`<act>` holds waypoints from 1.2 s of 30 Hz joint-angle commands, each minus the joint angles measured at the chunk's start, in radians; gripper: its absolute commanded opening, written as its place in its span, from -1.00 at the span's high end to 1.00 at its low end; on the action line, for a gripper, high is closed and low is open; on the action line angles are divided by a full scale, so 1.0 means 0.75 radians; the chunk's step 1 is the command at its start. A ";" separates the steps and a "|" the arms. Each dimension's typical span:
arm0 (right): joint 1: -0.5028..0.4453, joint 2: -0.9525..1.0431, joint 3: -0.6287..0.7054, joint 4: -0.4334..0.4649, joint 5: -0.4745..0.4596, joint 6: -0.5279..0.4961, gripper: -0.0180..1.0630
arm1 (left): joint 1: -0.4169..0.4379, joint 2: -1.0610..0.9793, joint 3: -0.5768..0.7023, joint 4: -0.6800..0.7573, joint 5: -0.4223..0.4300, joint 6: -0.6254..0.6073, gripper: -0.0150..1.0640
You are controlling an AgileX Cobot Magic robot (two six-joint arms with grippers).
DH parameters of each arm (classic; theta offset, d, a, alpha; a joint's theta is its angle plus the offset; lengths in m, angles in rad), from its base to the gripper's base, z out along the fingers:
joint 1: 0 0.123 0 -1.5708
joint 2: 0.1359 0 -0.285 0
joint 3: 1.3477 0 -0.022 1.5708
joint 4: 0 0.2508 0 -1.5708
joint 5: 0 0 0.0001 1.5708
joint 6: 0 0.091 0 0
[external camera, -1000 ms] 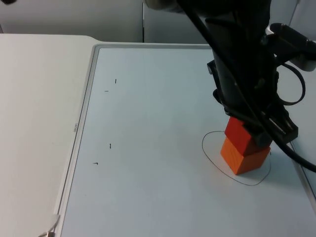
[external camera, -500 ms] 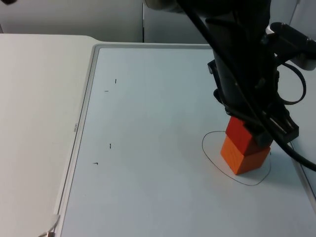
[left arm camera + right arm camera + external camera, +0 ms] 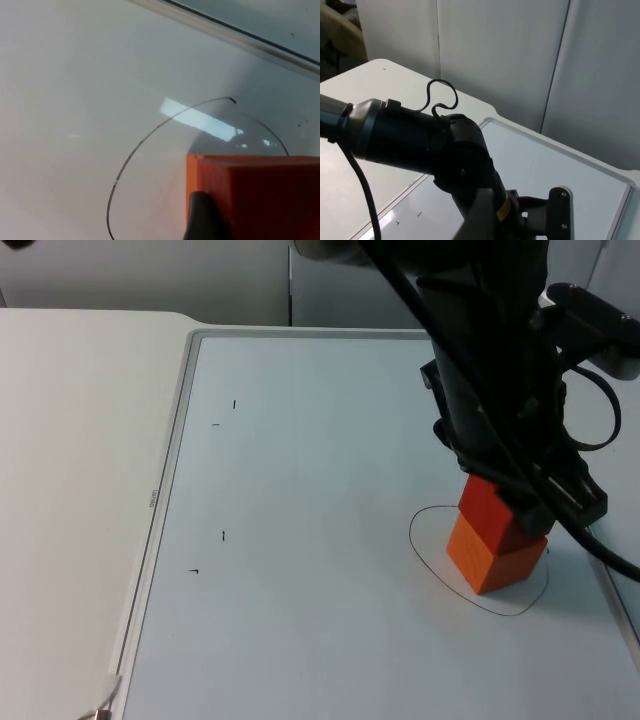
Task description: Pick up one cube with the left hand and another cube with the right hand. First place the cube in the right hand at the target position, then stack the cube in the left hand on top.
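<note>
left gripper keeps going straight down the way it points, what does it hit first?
Likely the lower orange cube. The left gripper points down, shut on the upper red-orange cube, which sits on or just above that lower cube inside the drawn circle. Whether the cubes touch is unclear.

the left arm (image 3: 500, 410) hides the top cube's (image 3: 490, 508) right side and the left gripper; the circle (image 3: 150, 160) runs off frame
</note>
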 commanded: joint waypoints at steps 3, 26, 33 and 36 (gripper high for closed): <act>0.007 0.002 0.004 0.000 -0.017 -0.002 -0.51 | -0.009 -0.008 -0.014 -0.007 0.023 -0.011 -0.22; 0.007 -0.004 0.004 0.004 -0.042 -0.002 -0.51 | -0.009 -0.084 -0.605 0.014 0.521 -0.044 -0.24; 0.007 -0.020 0.002 0.002 -0.058 -0.002 -0.51 | -0.009 -0.298 -0.630 0.071 0.521 -0.051 -0.24; 0.007 -0.023 0.002 0.002 -0.064 -0.002 -0.51 | -0.009 -0.446 -0.587 0.074 0.521 -0.061 -0.24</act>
